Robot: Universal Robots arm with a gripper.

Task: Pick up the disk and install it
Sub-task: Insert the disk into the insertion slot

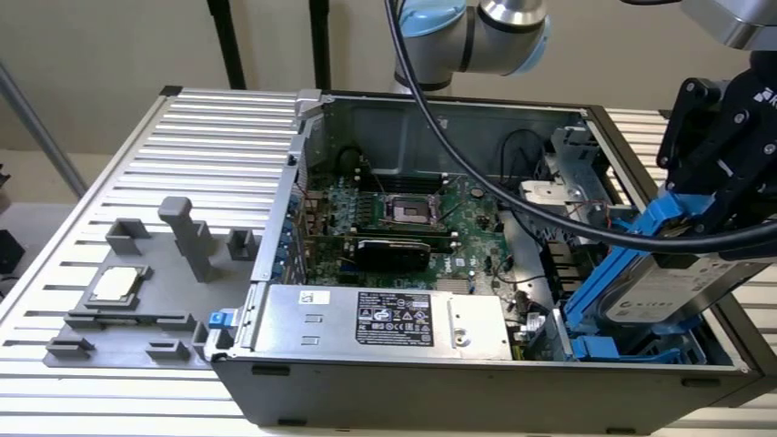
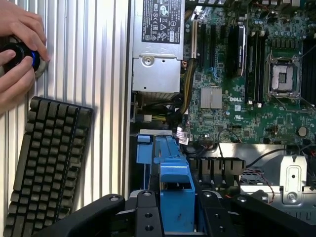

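The disk point(image 1: 661, 293) is a silver-grey drive with a white label and a blue carrier frame along its edges. It hangs tilted inside the open computer case point(image 1: 401, 391), at the exterior view's right. Its lower end is down among the blue drive bay parts point(image 1: 607, 348) at the front right corner. My gripper point(image 1: 701, 228) is shut on the disk's upper end. In the wrist view the blue carrier of the disk point(image 2: 174, 180) sits between my black fingers point(image 2: 146, 213), with the gripper point(image 2: 177, 210) closed around it above the bay.
A silver power supply with a black label point(image 1: 388, 319) lies along the case front, next to the motherboard point(image 1: 401, 218). A grey fixture with a small square chip point(image 1: 116, 284) sits on the slatted table. A black keyboard point(image 2: 47, 163) and a person's hands on a knob point(image 2: 17, 54) are beside the case.
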